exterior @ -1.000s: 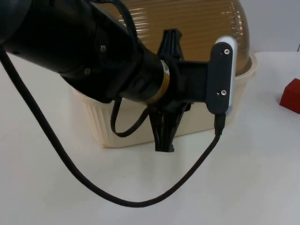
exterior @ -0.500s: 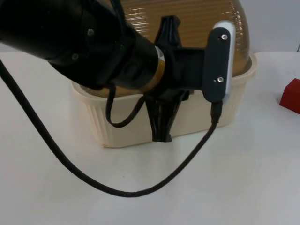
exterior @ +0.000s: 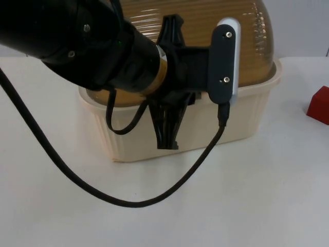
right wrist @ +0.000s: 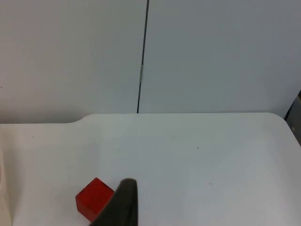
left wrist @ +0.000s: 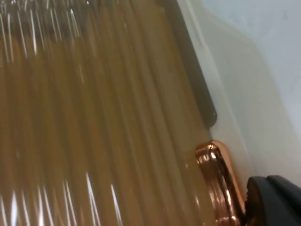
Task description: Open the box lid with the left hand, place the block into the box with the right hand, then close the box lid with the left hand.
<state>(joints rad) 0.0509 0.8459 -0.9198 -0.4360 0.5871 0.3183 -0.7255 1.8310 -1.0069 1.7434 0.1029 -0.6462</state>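
A cream box stands mid-table with its amber ribbed dome lid down on it. My left gripper hangs in front of the box's near wall, pointing downward over the rim. In the left wrist view the lid is very close, and its copper handle lies right beside my left gripper. The red block sits on the table right of the box. My right gripper waits above the table, with the block just ahead of it.
The left arm's black body covers the box's left half. Its cable loops over the white table in front of the box. A grey partition wall closes the table's far edge.
The left arm and its gripper have shifted left and slightly up along the box's front. The lid stays down and the red block has not moved.
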